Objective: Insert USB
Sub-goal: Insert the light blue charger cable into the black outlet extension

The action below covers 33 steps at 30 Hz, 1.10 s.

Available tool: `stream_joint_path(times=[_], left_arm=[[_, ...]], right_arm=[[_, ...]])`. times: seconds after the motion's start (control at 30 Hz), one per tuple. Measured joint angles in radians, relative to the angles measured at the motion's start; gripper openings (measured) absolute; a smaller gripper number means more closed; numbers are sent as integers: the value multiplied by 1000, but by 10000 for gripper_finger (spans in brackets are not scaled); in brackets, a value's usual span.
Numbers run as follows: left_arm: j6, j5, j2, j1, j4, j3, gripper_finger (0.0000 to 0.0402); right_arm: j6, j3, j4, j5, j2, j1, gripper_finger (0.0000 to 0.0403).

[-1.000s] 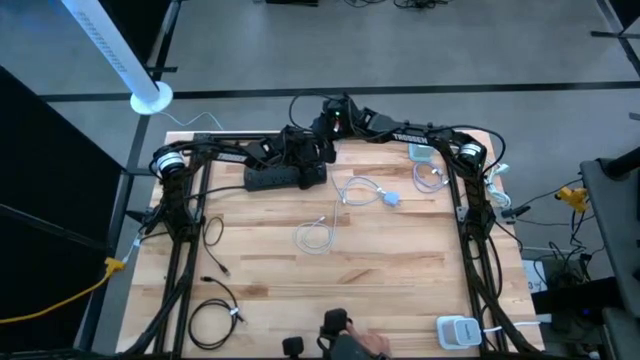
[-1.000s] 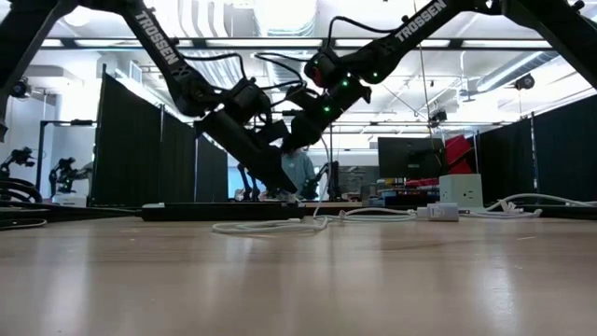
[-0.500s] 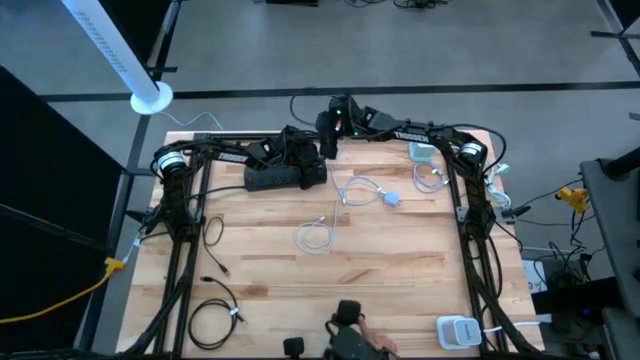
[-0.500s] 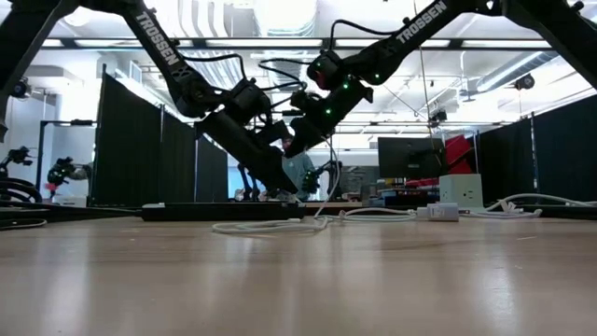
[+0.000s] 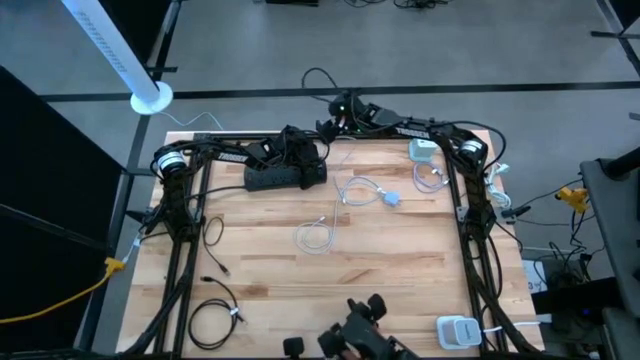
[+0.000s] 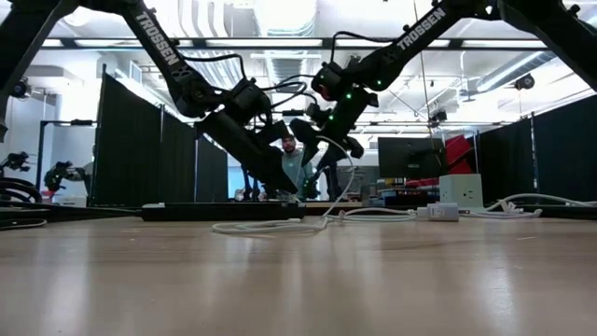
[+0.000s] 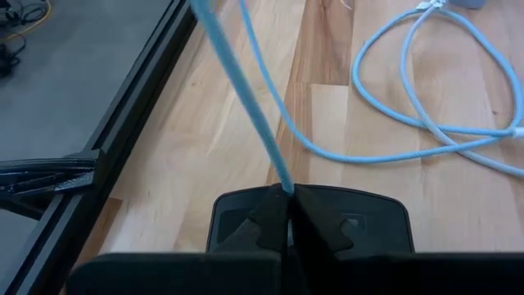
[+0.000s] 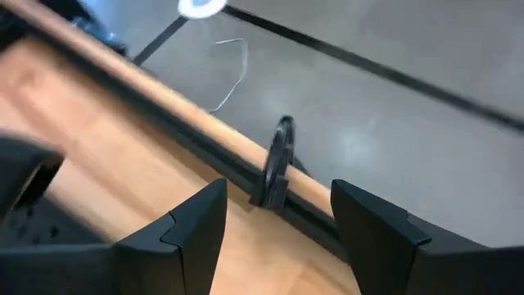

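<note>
A black power strip (image 5: 278, 177) lies at the table's far middle. My left gripper (image 5: 316, 170) slants down onto its right end (image 6: 280, 211) and is shut on a pale USB cable (image 7: 426, 123). The cable's plug is hidden by the fingers. The rest of the cable loops across the wood to a small white charger block (image 5: 392, 199). My right gripper (image 5: 330, 127) hangs open above the table's far edge, right of the left gripper (image 6: 291, 191). In the right wrist view nothing shows between its fingers (image 8: 196, 229). My left gripper pinches the pale cable's end (image 7: 284, 187) between its two shut fingers. The fingers slant down from the table's left, over the power strip's right end (image 7: 368, 217). The cable leaves the fingertips in a straight line and rises past the camera. The fingers hide the plug.
A second white cable coil (image 5: 315, 236) lies mid-table. Another white charger (image 5: 422, 152) with its cable sits at the far right, and a white box (image 5: 458, 330) at the near right. Black cables (image 5: 212, 320) lie at the near left. A person's hand with a black object (image 5: 360, 335) shows at the near edge.
My right gripper has drawn away from the left gripper toward the table's far right and has rolled about its own pointing line. It stays open. The black object at the near edge has shifted to the right.
</note>
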Motion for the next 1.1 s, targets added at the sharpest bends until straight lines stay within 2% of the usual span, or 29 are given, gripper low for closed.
stream_joint_path(times=[0.27, 0.37, 0.57, 0.7, 0.9, 0.97, 1.1], left_arm=[[-7, 1, 0, 0, -3, -1, 0], [-7, 3, 0, 0, -8, -2, 0], [-8, 2, 0, 0, -10, -3, 0], [-8, -6, 0, 1, -8, -3, 0], [-3, -7, 1, 1, -8, -3, 0], [2, 5, 1, 0, -11, -4, 0], [1, 11, 1, -2, -12, -5, 0]], right_arm=[[346, 1, 24, -30, 60, -7, 205], [379, 2, 26, -13, 69, -6, 205], [374, 2, 27, 120, 69, -4, 197], [496, 2, 62, 101, 69, -5, 194], [693, 2, 64, -15, 70, -6, 194], [769, 4, 107, -10, 69, -9, 195], [821, 7, 147, 82, 62, -15, 195]])
